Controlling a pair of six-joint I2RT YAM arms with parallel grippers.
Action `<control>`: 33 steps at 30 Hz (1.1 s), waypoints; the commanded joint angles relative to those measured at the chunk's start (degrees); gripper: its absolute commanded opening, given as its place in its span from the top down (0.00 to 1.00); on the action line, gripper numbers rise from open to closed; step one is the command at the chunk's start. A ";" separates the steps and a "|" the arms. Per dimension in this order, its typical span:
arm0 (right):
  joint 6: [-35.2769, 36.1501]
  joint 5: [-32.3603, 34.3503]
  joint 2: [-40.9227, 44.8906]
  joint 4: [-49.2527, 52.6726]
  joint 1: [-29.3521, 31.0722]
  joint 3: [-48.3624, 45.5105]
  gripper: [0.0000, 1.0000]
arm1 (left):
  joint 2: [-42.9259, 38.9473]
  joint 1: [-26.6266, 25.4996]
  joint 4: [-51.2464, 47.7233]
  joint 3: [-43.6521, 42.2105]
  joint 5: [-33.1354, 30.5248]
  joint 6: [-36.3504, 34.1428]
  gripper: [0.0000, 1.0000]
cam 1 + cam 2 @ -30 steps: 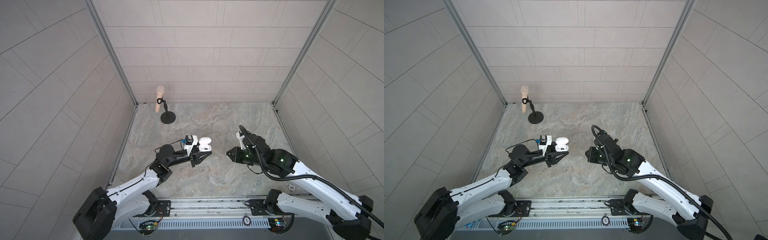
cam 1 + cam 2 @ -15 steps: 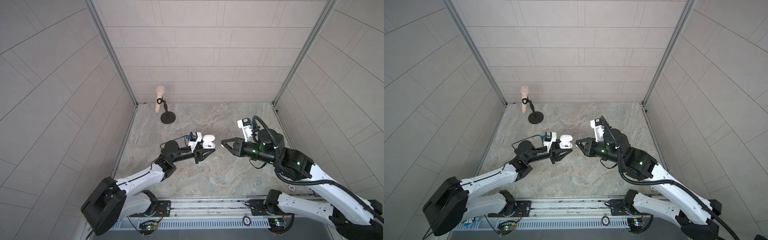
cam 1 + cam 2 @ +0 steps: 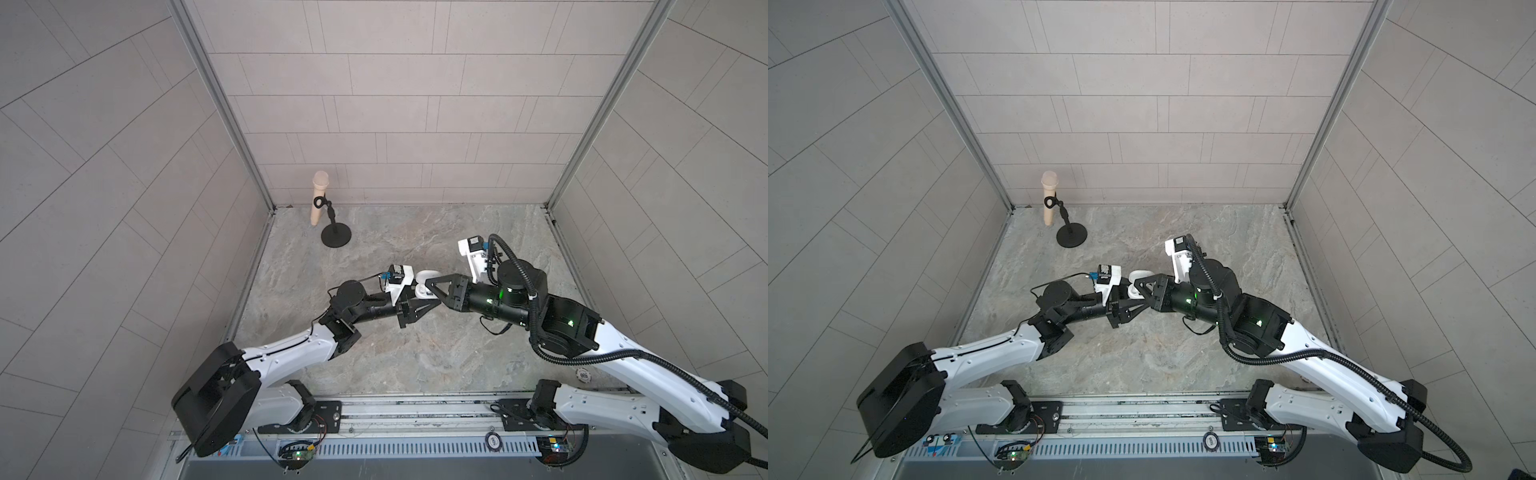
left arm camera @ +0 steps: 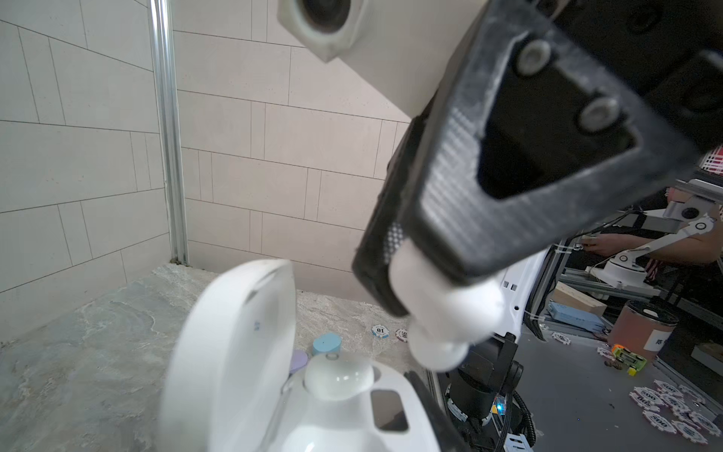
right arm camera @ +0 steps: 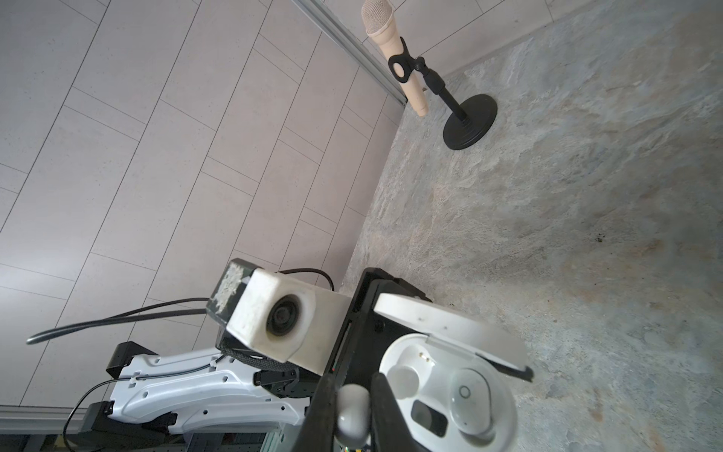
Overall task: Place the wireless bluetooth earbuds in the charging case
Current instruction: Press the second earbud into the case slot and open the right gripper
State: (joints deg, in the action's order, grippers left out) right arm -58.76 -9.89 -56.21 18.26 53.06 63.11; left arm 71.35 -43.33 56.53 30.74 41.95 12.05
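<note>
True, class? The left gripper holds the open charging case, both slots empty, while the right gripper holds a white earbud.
No: the right wrist view shows one slot of the charging case holding a white earbud, one empty. The rest stands.

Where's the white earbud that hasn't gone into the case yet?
In the right wrist view the white earbud is pinched in the right gripper, right beside the open charging case that the left gripper holds near the table's middle.
</note>
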 commanded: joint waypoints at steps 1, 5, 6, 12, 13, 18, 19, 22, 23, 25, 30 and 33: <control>-1.67 1.70 0.19 -2.74 0.38 -0.42 0.98 | -0.68 -0.52 2.90 1.81 -0.02 -0.28 0.92; -1.96 1.66 -0.40 -3.75 0.61 -0.71 0.98 | -1.04 -0.79 2.70 1.67 0.02 -0.36 0.92; -1.99 1.63 -0.65 -3.88 0.68 -0.71 0.98 | -1.13 -0.87 2.62 1.54 -0.03 -0.36 0.92; -3.19 1.47 -2.14 -5.67 1.46 -1.66 0.98 | -1.35 -0.85 2.53 1.48 -0.12 -0.69 0.92; -3.19 1.61 -2.36 -5.48 1.52 -1.67 0.98 | -1.44 -0.81 2.53 1.39 -0.19 -0.78 0.92; -3.02 2.50 -2.18 -4.06 1.70 -1.66 0.98 | -2.25 -0.83 1.88 1.13 -0.38 -1.40 0.92; -2.96 2.73 -2.15 -3.57 1.70 -1.57 0.98 | -2.36 -0.88 1.66 1.00 -0.46 -1.42 0.92; -2.98 3.05 -1.81 -2.78 1.70 -1.59 0.98 | -2.70 -0.88 1.82 0.71 -0.69 -1.49 0.92; -3.17 2.99 -1.80 -2.82 1.74 -1.75 0.98 | -2.84 -0.83 1.76 0.72 -0.66 -1.44 0.92; -3.46 2.76 -2.04 -3.06 1.77 -1.83 0.98 | -2.97 -0.88 1.60 0.57 -0.69 -1.51 0.92; -3.88 2.53 -2.15 -2.94 1.87 -2.03 0.97 | -3.32 -0.87 1.06 0.55 -0.82 -1.91 0.92; -3.82 2.73 -2.16 -1.90 2.05 -1.77 0.89 | -3.57 -0.88 0.73 0.61 -0.82 -2.12 0.92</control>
State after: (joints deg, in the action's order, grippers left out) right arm -61.58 -8.05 -58.87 14.85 54.61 61.52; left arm 69.63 -43.92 56.05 30.74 41.17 10.79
